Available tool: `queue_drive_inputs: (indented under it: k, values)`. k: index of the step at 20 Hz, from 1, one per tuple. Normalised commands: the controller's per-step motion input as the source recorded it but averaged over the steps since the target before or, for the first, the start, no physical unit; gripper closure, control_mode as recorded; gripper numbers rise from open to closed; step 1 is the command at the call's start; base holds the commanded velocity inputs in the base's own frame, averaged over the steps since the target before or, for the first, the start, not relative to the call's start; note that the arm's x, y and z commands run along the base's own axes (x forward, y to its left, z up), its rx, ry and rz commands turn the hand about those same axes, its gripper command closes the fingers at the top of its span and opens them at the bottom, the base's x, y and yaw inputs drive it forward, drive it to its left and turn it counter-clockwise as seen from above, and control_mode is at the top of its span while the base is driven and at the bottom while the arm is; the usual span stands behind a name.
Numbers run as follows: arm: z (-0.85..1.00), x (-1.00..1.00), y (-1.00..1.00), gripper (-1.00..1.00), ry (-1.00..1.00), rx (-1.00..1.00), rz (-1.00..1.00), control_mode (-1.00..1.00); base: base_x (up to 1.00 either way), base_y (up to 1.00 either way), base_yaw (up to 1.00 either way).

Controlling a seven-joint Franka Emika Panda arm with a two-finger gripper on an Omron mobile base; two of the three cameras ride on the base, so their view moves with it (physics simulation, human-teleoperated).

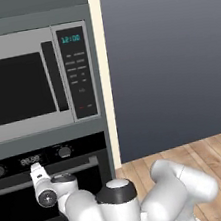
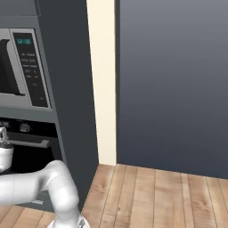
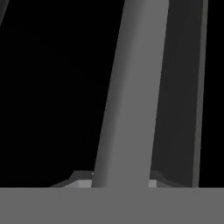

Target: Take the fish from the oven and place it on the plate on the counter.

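Close against the hand camera runs the oven's steel bar handle (image 3: 131, 92), a thick grey bar crossing that view from bottom to top on a slight slant, with black door glass on both sides of it. Only small pale corners of the end effector show at either side of the bar's lower end, so the bar seems to lie between the fingers, but whether they are clamped on it or spread apart I cannot tell.

From the left base view, the white arm (image 1: 117, 205) reaches forward and to the left, and the end effector (image 1: 37, 170) sits right at the handle, just below the oven's small display and between its knobs. The oven (image 1: 69, 190) has its door shut; its dark glass hides the inside, so the fish cannot be seen.

Above the oven sits a silver microwave (image 1: 22, 86) with a keypad and a lit clock. To the right stand a cream wall strip (image 2: 102, 84), a broad dark grey panel (image 2: 173, 84) and a wooden floor (image 2: 156, 196).
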Motion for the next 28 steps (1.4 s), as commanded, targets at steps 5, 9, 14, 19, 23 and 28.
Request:
queue_drive_inputs:
  k: [5, 9, 14, 19, 23, 28]
  values:
    - [-0.67, -0.6, 0.0, 1.0, 0.14, 0.0, 0.0, -1.0, 0.0, 0.0, 0.0]
    - [-1.0, -0.55, 0.01, 1.0, 0.21, 0.0, 0.0, -1.0, 0.0, 0.0, 0.0]
    - [-1.0, -0.72, 0.0, 1.0, 0.18, 0.0, 0.0, -1.0, 0.0, 0.0, 0.0]
    - [-0.42, -1.0, 0.0, 1.0, -0.01, 0.0, 0.0, -1.0, 0.0, 0.0, 0.0]
    - [-0.32, -0.99, 0.0, 1.0, 0.0, 0.0, 0.0, -1.0, 0.0, 0.0, 0.0]
    - [-0.57, -0.95, 0.0, 1.0, 0.0, 0.0, 0.0, -1.0, 0.0, 0.0, 0.0]
